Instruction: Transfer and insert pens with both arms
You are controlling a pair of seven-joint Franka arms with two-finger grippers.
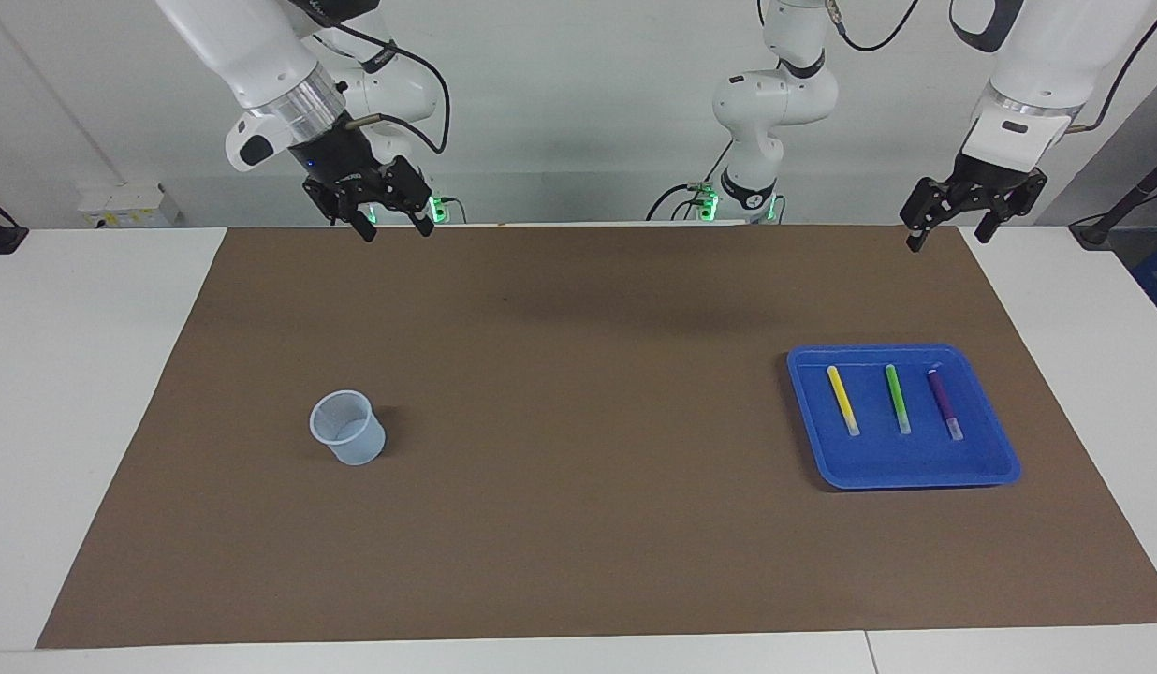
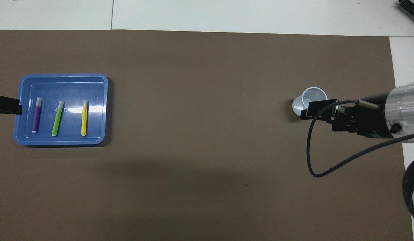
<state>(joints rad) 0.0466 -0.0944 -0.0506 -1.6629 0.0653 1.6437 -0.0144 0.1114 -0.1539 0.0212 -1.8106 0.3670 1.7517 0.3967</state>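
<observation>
Three pens lie side by side in a blue tray (image 1: pixel 901 479) toward the left arm's end of the table: yellow pen (image 1: pixel 842 400), green pen (image 1: pixel 897 399), purple pen (image 1: pixel 944 403). From overhead I see the same purple pen (image 2: pixel 36 114), green pen (image 2: pixel 58 118) and yellow pen (image 2: pixel 83 117) in the tray (image 2: pixel 59 76). My left gripper (image 1: pixel 948 234) hangs open and empty, high over the mat's edge by the robots. Only its tip (image 2: pixel 6 108) shows overhead, at the tray's rim. My right gripper (image 1: pixel 396 229) is open, empty and tilted, raised high.
A pale translucent cup (image 1: pixel 347 428) stands upright on the brown mat (image 1: pixel 578 524) toward the right arm's end. Overhead, the raised right gripper (image 2: pixel 314 110) and its looping black cable (image 2: pixel 314 167) partly cover the cup (image 2: pixel 312 97). White table surrounds the mat.
</observation>
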